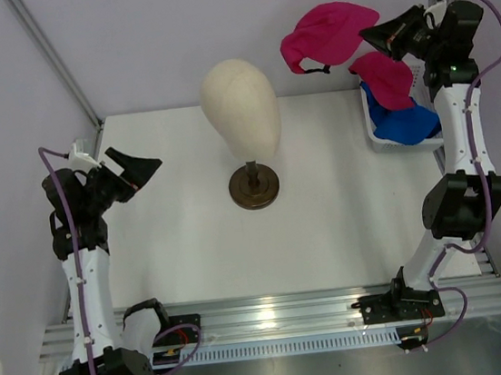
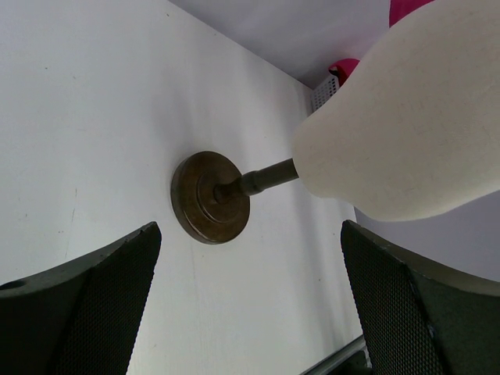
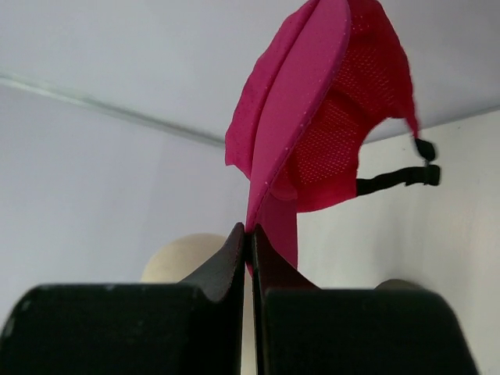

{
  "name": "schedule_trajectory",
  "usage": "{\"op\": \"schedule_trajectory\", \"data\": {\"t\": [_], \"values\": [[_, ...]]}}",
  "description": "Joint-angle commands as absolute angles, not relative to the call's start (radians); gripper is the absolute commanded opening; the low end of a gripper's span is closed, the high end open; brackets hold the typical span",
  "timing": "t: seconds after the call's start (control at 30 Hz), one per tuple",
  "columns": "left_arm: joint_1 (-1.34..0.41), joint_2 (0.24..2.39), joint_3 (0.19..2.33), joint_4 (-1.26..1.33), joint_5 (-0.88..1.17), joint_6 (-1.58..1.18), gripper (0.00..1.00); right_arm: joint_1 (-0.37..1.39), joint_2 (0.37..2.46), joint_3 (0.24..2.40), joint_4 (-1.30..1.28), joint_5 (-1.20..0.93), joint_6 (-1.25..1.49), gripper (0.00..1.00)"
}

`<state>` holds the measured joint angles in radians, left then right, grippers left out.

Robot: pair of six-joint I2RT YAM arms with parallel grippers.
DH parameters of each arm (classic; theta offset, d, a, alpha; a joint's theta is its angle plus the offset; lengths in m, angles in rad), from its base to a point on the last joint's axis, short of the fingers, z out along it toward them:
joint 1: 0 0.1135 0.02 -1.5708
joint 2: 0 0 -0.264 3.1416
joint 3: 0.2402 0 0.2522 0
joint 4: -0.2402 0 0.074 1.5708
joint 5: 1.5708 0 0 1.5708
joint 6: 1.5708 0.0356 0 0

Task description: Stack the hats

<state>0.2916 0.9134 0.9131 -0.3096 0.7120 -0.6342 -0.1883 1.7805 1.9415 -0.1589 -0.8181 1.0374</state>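
My right gripper [image 1: 371, 37] is shut on the brim of a magenta-pink cap [image 1: 328, 33] and holds it in the air at the back right, right of the mannequin head. In the right wrist view the closed gripper [image 3: 250, 230] pinches the brim and the cap [image 3: 312, 117] hangs above it, mesh back and black strap showing. A royal blue cap [image 1: 407, 122] lies in the white basket [image 1: 374, 127] with a second magenta cap [image 1: 385, 79] on top of it. My left gripper [image 1: 139, 169] is open and empty at the left, also in its own wrist view [image 2: 250, 228].
The cream mannequin head [image 1: 241, 106] stands on a dark round base [image 1: 254, 187] at the middle back, and shows in the left wrist view [image 2: 406, 133] with its base [image 2: 211, 195]. White walls close the back and sides. A metal rail runs along the near edge.
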Motion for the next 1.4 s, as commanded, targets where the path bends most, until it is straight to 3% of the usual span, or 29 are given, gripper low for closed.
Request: {"op": "schedule_trajectory", "data": {"t": [0.0, 0.03, 0.07, 0.17, 0.27, 0.33, 0.4, 0.43, 0.47, 0.57, 0.7, 0.87, 1.03, 1.37], "values": [[0.304, 0.891, 0.962, -0.319, 0.738, -0.611, 0.99, -0.181, 1.701, 1.965, -0.245, -0.688, 1.027, 0.00], [0.304, 0.894, 0.959, -0.315, 0.735, -0.614, 0.99, -0.169, 1.704, 2.030, -0.299, -0.558, 1.003, 0.00], [0.304, 0.894, 0.959, -0.308, 0.742, -0.618, 0.99, -0.167, 1.721, 2.075, -0.302, -0.592, 1.011, 0.00], [0.304, 0.897, 0.966, -0.293, 0.764, -0.635, 1.00, -0.169, 1.856, 2.291, 0.096, -0.863, 1.343, 0.00], [0.304, 0.882, 0.966, -0.298, 0.756, -0.632, 0.99, -0.160, 1.988, 2.591, -0.050, -0.882, 1.288, 0.00], [0.304, 0.874, 0.957, -0.301, 0.749, -0.629, 0.99, -0.156, 1.959, 2.559, -0.362, -0.832, 1.036, 0.00], [0.304, 0.865, 0.945, -0.308, 0.741, -0.621, 0.99, -0.161, 1.912, 2.374, -0.659, -0.697, 0.871, 0.00], [0.304, 0.867, 0.943, -0.317, 0.735, -0.620, 0.99, -0.167, 1.870, 2.300, -0.692, -0.634, 0.824, 0.00], [0.304, 0.868, 0.951, -0.325, 0.732, -0.611, 0.99, -0.173, 1.850, 2.155, -0.678, -0.665, 0.821, 0.00], [0.304, 0.877, 0.971, -0.344, 0.724, -0.606, 1.00, -0.189, 1.809, 2.065, -0.366, -0.802, 0.992, 0.00], [0.304, 0.885, 0.992, -0.315, 0.739, -0.635, 1.00, -0.170, 1.908, 2.412, -0.247, -0.860, 1.152, 0.00], [0.304, 0.894, 0.991, -0.239, 0.749, -0.690, 0.99, -0.114, 1.945, 2.465, 0.116, -0.793, 1.442, 0.00], [0.304, 0.900, 0.991, -0.216, 0.753, -0.703, 0.99, 0.026, 1.947, 2.450, 0.187, -0.622, 1.483, 0.00], [0.304, 0.911, 0.988, -0.219, 0.759, -0.689, 1.00, 0.342, 1.977, 2.387, 0.224, -0.494, 1.388, 0.00]]}}
